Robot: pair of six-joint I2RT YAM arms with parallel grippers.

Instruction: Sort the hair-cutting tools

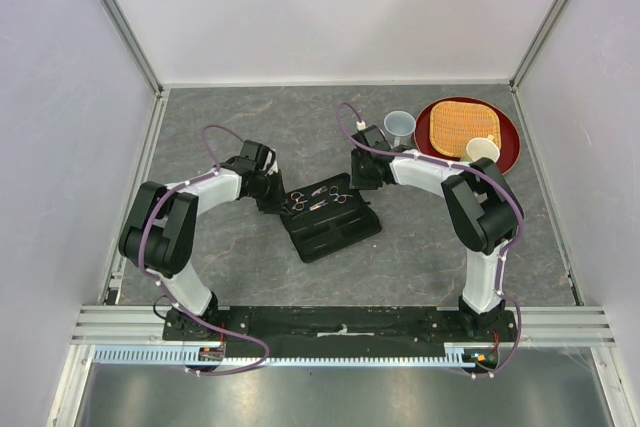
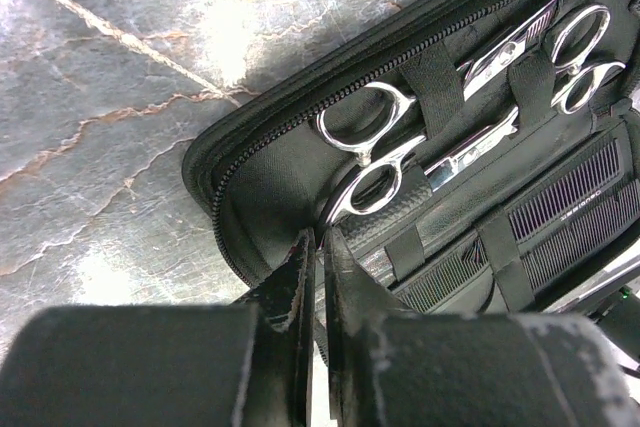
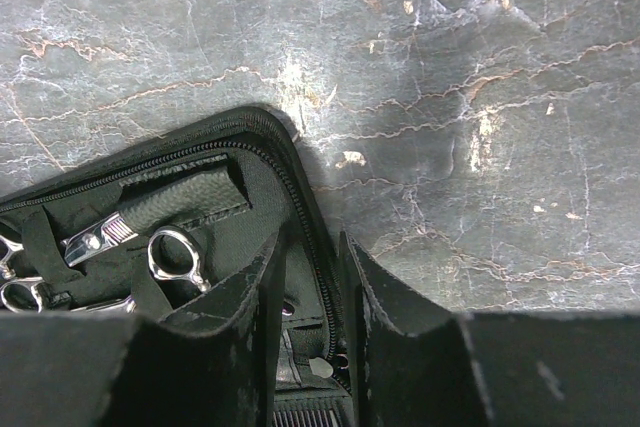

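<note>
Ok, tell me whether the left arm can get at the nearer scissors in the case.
Yes: the left gripper's closed fingertips are at their handle, though straps hold the scissors.

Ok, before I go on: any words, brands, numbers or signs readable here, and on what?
No text reads clearly in any view.
Comb in the case: a faint line of print along its spine, too small to read.
Scissors: no legible marking.
Blue cup, white cup, red tray: no lettering visible.
</note>
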